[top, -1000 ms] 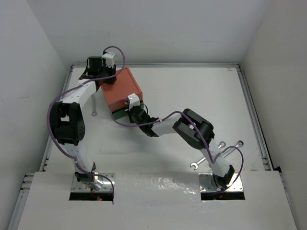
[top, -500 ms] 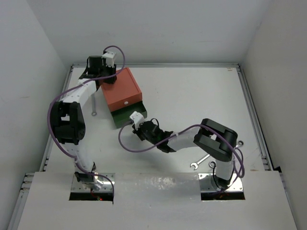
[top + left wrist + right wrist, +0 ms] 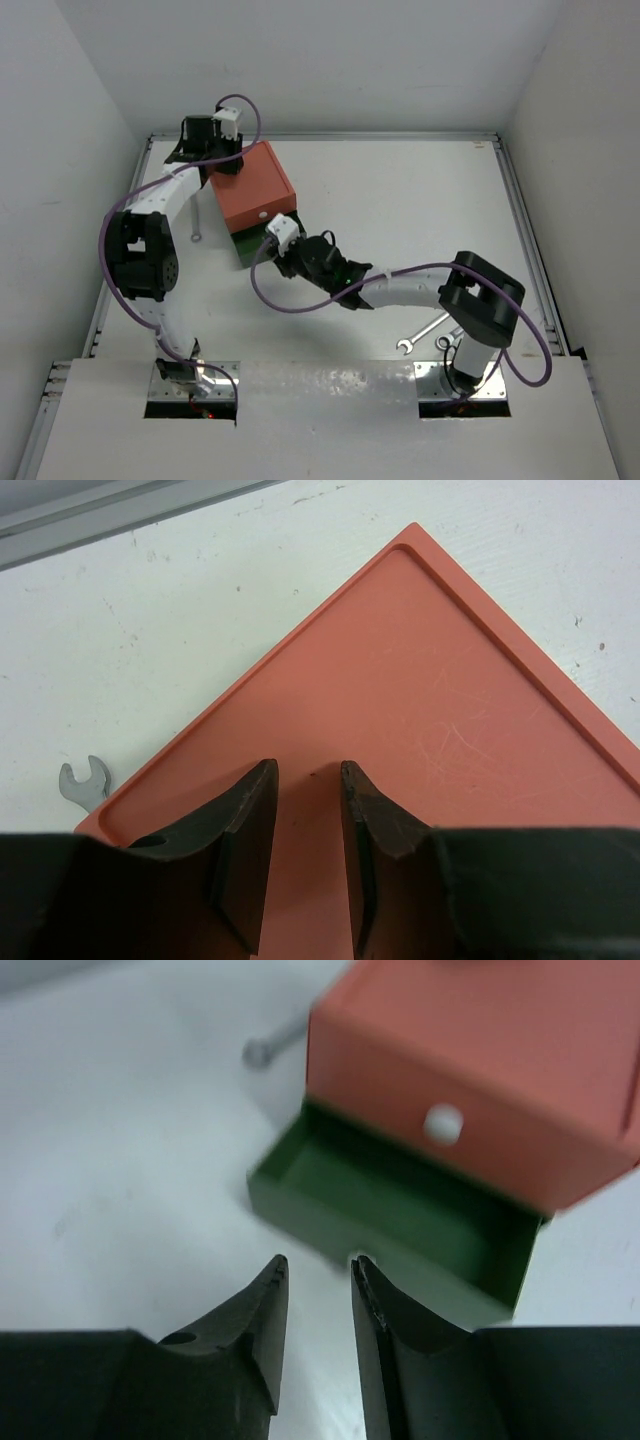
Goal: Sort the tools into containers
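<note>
While the left gripper [image 3: 305, 770] hung over the orange-red box [image 3: 430, 700], the right gripper [image 3: 318, 1262] faced the open green drawer [image 3: 385, 1185], both jaws parted, empty.

A flat white tabletop [image 3: 400, 200], scuffed and flecked with small dark marks in the left wrist view, is bordered by a thin grey metal rail [image 3: 330, 136] along its far and side edges. Around it rise plain white enclosure walls [image 3: 300, 60]. A white front panel [image 3: 330, 395] with two rectangular notches covers the near edge.
</note>
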Tool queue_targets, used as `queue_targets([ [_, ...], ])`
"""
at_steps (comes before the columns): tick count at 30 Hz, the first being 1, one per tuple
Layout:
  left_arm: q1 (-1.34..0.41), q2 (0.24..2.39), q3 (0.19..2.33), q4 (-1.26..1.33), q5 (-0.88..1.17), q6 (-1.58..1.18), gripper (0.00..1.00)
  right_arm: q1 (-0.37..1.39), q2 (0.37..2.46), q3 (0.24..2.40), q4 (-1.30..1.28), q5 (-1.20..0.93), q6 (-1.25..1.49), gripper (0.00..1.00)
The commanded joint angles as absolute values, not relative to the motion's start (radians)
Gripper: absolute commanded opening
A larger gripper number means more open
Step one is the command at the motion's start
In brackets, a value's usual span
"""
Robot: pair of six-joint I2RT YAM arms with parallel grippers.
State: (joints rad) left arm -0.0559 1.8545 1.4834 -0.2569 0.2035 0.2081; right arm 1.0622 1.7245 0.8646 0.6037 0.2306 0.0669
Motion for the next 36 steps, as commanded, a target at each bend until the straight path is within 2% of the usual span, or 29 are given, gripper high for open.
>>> queue_targets([
  [1,-0.051,1.907,1.486,-0.391,0.207,0.192,0.29,1.031,1.747,1.015,0.571,0.207,0.060,0.32],
  [3,-0.051,1.916,1.491,-0.396,0.207,0.189,0.29,1.020,1.805,1.101,0.522,0.205,0.074,0.33],
  [9,-0.051,1.924,1.494,-0.384,0.204,0.183,0.29,1.008,1.957,1.273,0.396,0.273,0.071,0.26],
  [17,-0.051,1.928,1.485,-0.387,0.199,0.187,0.29,0.986,2.118,1.370,0.384,0.268,0.135,0.23],
  [19,-0.051,1.931,1.485,-0.387,0.202,0.184,0.29,0.968,2.154,1.422,0.350,0.241,0.164,0.23],
  [21,-0.051,1.933,1.485,-0.388,0.209,0.183,0.29,0.947,2.213,1.474,0.289,0.087,0.216,0.23],
  [22,-0.051,1.933,1.485,-0.390,0.209,0.183,0.29,0.943,2.214,1.485,0.264,0.086,0.216,0.23],
  [27,-0.051,1.934,1.480,-0.388,0.212,0.187,0.29,0.943,2.172,1.396,0.258,-0.030,0.213,0.17],
  [36,-0.051,1.944,1.488,-0.382,0.212,0.181,0.29,0.963,2.072,1.255,0.219,-0.041,0.245,0.11],
])
